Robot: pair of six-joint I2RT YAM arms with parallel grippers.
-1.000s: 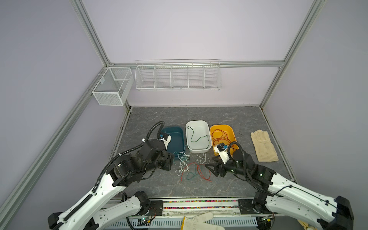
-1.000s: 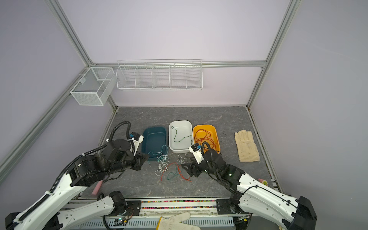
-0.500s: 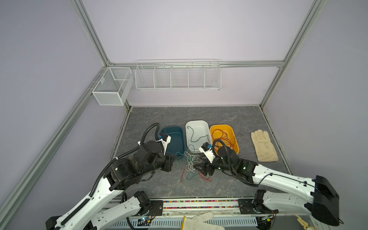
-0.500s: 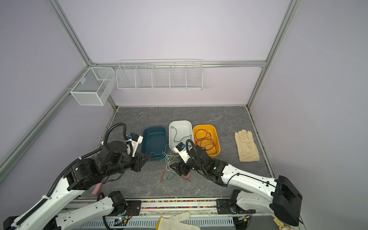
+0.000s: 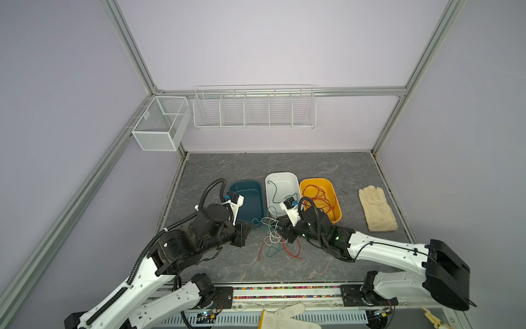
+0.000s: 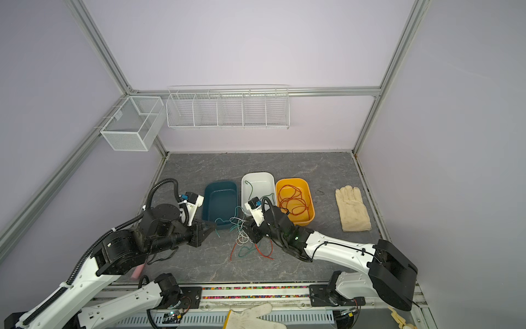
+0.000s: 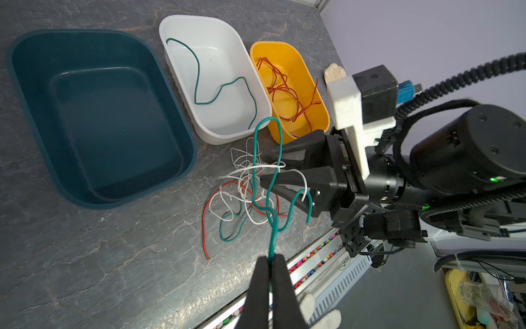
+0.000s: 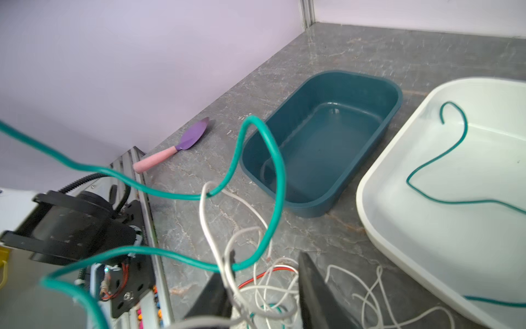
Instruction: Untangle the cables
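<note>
Left claw [image 7: 270, 260] pinched tight, tapered black fingers closed on a thin glossy teal-green cable [image 7: 273, 228]; I see that cable rise in springy loops out of the tangle of thin cables [image 5: 273, 236]; the tangle lies on the grey veined stone-look worktop [image 7: 113, 256], just in front of the trays and between my two arms; it is white strands [image 8: 201, 216], a red strand [image 7: 203, 228] and green, all string-thin and kinked. Right claw [image 7: 263, 168] sits in the tangle, jaws partly apart; white and green strands pass through the gap; I cannot tell if any is pinched. Dark teal rounded-rectangle plastic tray [image 7: 108, 114], smooth and glossy; white rounded plastic tray [image 7: 222, 57] holds one wavy dark green cable [image 7: 196, 85]; yellow-orange plastic tray [image 7: 284, 54] holds a loosely coiled red-orange cable [image 7: 284, 91]; the three stand side by side in a row. Cream fabric glove [image 5: 375, 208] lies flat on the worktop, to the right of the trays.
</note>
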